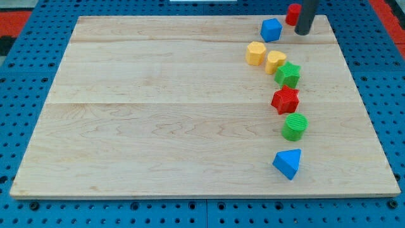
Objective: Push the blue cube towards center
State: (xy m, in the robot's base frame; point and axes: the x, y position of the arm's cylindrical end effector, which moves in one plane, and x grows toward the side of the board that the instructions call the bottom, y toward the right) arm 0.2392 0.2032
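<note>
The blue cube [271, 29] sits near the view's top right of the wooden board [158, 107]. My tip [304, 32] is a dark rod coming down from the top edge, just to the right of the blue cube with a small gap between them. A red block [293, 13] stands right behind the rod, at its left side, near the board's top edge.
Below the blue cube a line of blocks runs down the right side: a yellow hexagon block [255, 53], a yellow heart-like block [275, 61], a green star [288, 75], a red star [285, 99], a green cylinder [295, 126] and a blue triangular block [288, 163].
</note>
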